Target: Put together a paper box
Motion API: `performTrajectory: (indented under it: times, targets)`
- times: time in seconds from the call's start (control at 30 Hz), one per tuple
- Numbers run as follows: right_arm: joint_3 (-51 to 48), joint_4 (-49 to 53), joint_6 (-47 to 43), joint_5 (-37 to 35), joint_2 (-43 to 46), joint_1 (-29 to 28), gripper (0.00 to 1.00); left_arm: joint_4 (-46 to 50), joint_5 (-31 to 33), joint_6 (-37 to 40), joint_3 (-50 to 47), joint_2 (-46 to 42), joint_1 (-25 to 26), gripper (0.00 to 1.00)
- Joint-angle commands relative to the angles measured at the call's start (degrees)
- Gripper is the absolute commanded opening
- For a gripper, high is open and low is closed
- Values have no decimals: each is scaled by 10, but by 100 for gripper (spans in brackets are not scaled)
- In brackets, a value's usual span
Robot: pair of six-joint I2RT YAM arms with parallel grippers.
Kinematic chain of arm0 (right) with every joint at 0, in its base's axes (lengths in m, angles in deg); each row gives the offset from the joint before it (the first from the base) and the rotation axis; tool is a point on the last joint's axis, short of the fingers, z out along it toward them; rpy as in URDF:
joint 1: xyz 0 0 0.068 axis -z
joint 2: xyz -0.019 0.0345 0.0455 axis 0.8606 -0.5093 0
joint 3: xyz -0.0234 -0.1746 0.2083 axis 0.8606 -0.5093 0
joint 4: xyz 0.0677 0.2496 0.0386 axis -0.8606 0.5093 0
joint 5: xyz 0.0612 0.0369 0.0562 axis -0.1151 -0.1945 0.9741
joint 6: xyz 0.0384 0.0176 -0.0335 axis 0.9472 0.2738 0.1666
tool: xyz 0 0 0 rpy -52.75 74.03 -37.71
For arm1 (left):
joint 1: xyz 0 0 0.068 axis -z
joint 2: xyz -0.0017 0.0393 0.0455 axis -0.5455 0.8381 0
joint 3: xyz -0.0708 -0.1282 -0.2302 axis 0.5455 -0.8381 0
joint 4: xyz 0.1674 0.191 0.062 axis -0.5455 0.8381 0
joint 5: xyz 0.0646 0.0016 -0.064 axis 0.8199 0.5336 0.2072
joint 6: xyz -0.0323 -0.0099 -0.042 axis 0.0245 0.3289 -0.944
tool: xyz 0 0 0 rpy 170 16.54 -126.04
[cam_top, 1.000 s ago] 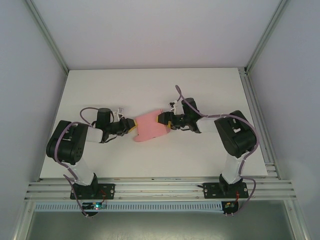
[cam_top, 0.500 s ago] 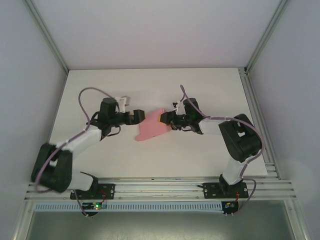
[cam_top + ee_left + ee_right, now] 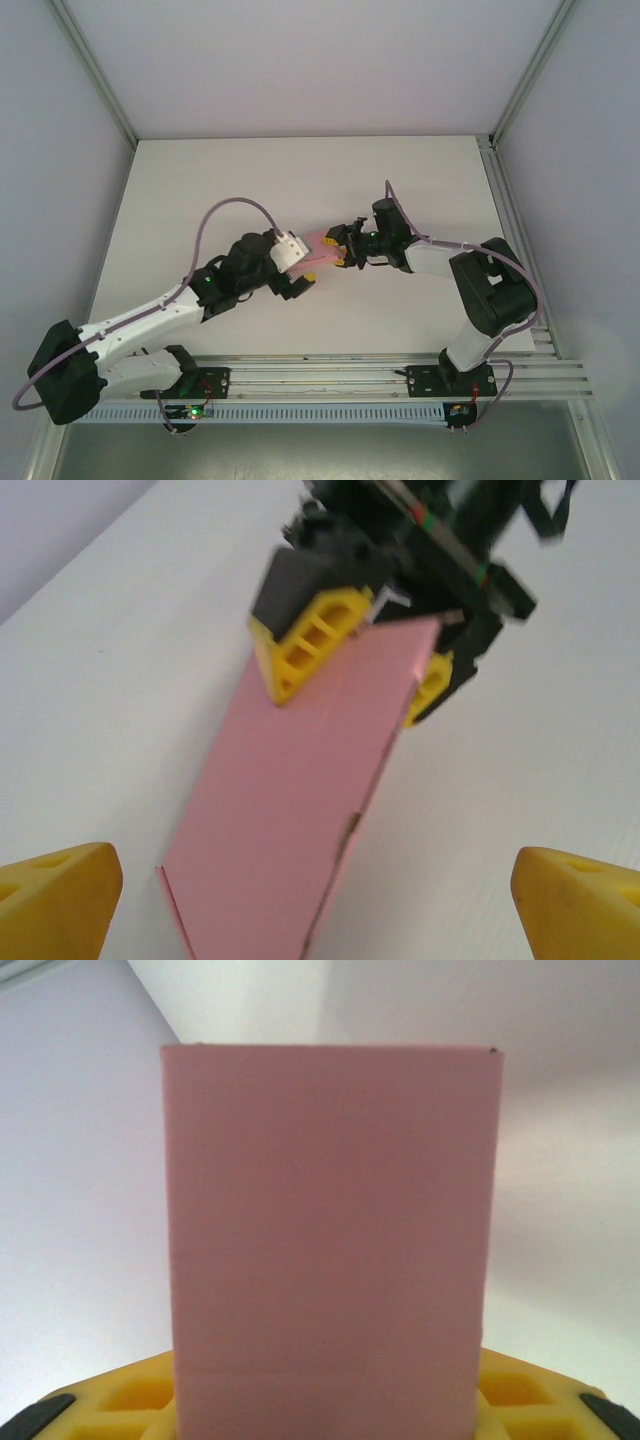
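Right in the middle of the white table (image 3: 200, 190), the right gripper (image 3: 370, 660) had its yellow fingers (image 3: 310, 640) clamped on one end of the paper box (image 3: 290, 810). One finger sat on the top face and the other tucked under the far edge. The box looked pink and a few centimetres thick, and it reached out from that grip toward the left arm. Its free end sloped down toward the tabletop, though I couldn't tell whether it touched.

Across from it, the left gripper (image 3: 298, 268) stood spread wide with nothing in it. Its two yellow fingertips (image 3: 60, 895) sat one on each side of the box's free end, both well clear of the box.

From the right wrist, the pink panel (image 3: 330, 1230) rose straight up out of the yellow pads (image 3: 120, 1405), edges square.
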Motion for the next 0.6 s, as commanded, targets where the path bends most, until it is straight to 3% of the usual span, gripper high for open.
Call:
performTrajectory:
  times: [0.0,0.2,0.33,0.43,0.57]
  targets:
    - [-6,2,58,19,28,5,46,16,77,82,23,34,6,100]
    - [-16,9,66,28,46,3,45,19,111,106,54,94,19,97]
    - [-24,5,85,37,56,3,48,15,114,119,69,108,19,84]
    - [-19,-3,92,40,67,0,48,4,121,127,70,116,20,67]
    - [-15,14,86,35,86,-2,49,6,116,131,70,121,20,63]
